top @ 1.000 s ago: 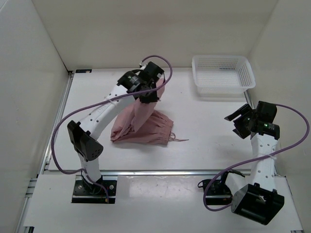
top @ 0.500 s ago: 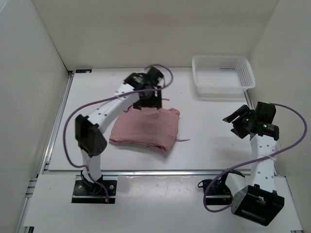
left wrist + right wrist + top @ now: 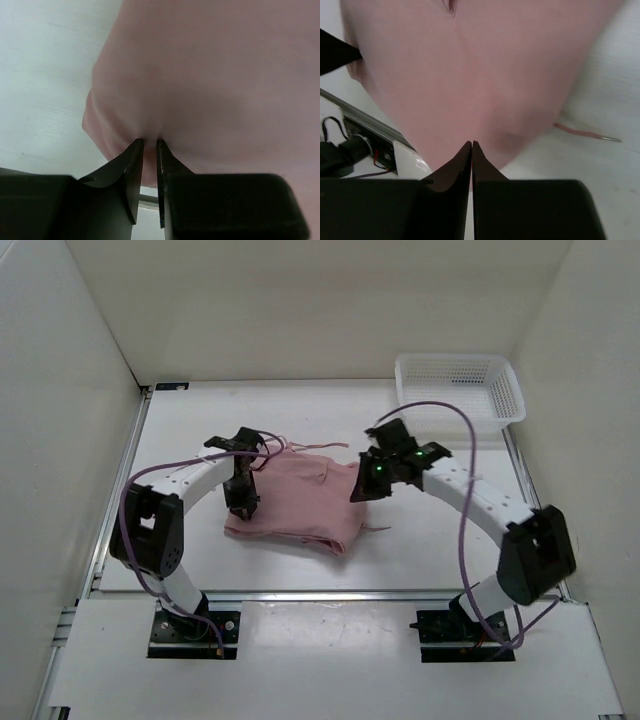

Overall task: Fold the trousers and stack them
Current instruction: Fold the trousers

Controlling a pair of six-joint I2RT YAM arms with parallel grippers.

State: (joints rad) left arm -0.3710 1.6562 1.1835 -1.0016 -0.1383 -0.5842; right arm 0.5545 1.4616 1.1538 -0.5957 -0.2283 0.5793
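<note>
The dusty-pink trousers (image 3: 300, 505) lie folded in a flat pile mid-table. My left gripper (image 3: 243, 504) is at their left edge. In the left wrist view its jaws (image 3: 150, 142) are nearly together, with pink cloth (image 3: 210, 90) under the tips. My right gripper (image 3: 362, 488) is at the pile's right edge. Its jaws (image 3: 471, 143) are shut tip to tip, above the cloth (image 3: 470, 70). A loose drawstring (image 3: 374, 528) trails off the pile's right side onto the table (image 3: 585, 133).
A white mesh basket (image 3: 460, 390) stands at the back right corner. White walls close the table on three sides. A metal rail (image 3: 330, 593) runs along the near edge, with both arm bases in front of it.
The trousers dropped from hanging in my left gripper to lying flat. The left gripper let go, moved to the left edge and closed. The right arm swung in from the right and shut.
</note>
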